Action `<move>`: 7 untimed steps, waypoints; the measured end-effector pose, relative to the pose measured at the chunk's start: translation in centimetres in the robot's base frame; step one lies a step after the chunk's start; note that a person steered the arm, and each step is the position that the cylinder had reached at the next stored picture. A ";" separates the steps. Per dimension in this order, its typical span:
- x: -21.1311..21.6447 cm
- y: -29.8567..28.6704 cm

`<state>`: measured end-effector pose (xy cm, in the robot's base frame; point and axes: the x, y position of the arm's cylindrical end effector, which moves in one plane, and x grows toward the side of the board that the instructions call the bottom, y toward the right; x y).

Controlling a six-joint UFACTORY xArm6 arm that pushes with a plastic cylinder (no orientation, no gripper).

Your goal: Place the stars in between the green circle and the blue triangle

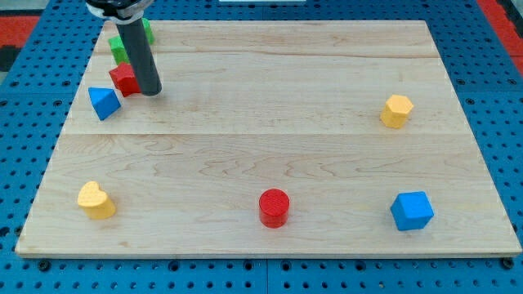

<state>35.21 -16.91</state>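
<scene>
My tip (150, 92) is a bare rod w/ no jaws, down on the board (245, 147), touching 1 red star (124, 79) on its left. 2 green blocks (119, 49) sit behind, shapes hidden. 1 blue triangle (104, 102) lies just left of the star. Far off: 1 yellow heart (96, 201), 1 red cylinder (274, 207), 1 blue cube (411, 211), 1 yellow hexagon (396, 111).
</scene>
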 end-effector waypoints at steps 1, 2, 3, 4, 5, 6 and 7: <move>-1.2 -0.4; -1.2 -2.4; -1.2 -4.4; -1.3 -1.7; -2.1 9.4; -4.7 20.8; -4.7 33.9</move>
